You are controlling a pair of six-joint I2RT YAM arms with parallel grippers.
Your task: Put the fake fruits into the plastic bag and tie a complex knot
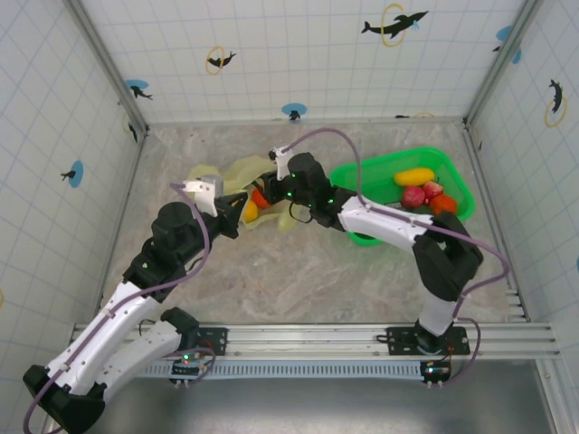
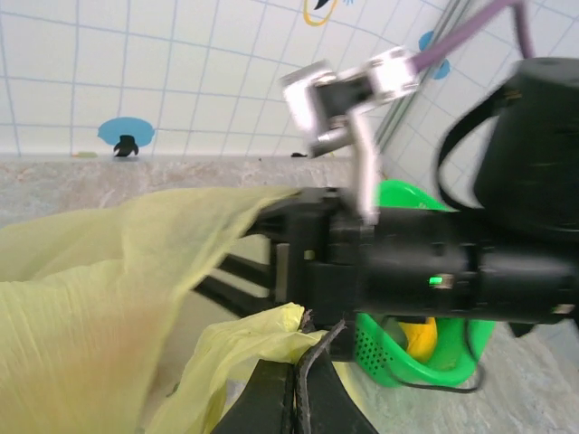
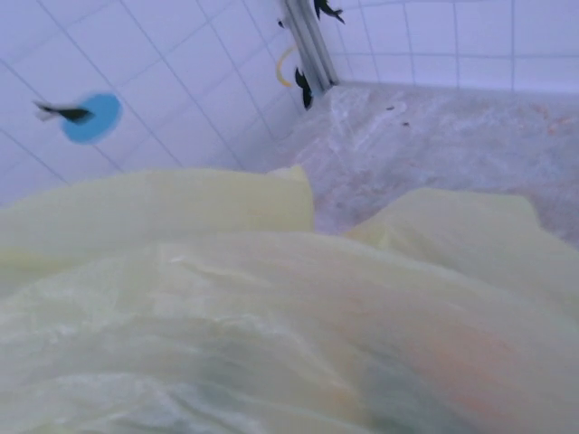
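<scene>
The yellow-green plastic bag (image 1: 217,181) lies crumpled at mid-table. My left gripper (image 1: 231,220) is at its near edge, and in the left wrist view its jaws (image 2: 303,380) are shut on a fold of the film (image 2: 262,334). My right gripper (image 1: 270,192) is pushed into the bag's mouth from the right; its fingers show in the opening. An orange-red fruit (image 1: 260,198) and a yellow one (image 1: 250,213) sit in the bag. The right wrist view looks closely at bag film (image 3: 271,298), with orange and green tints showing through.
A bright green basket (image 1: 452,172) stands at the back right, holding a yellow fruit (image 1: 414,176), a red one (image 1: 413,196), a pink one (image 1: 433,189) and an orange one (image 1: 443,204). Tiled walls close in three sides.
</scene>
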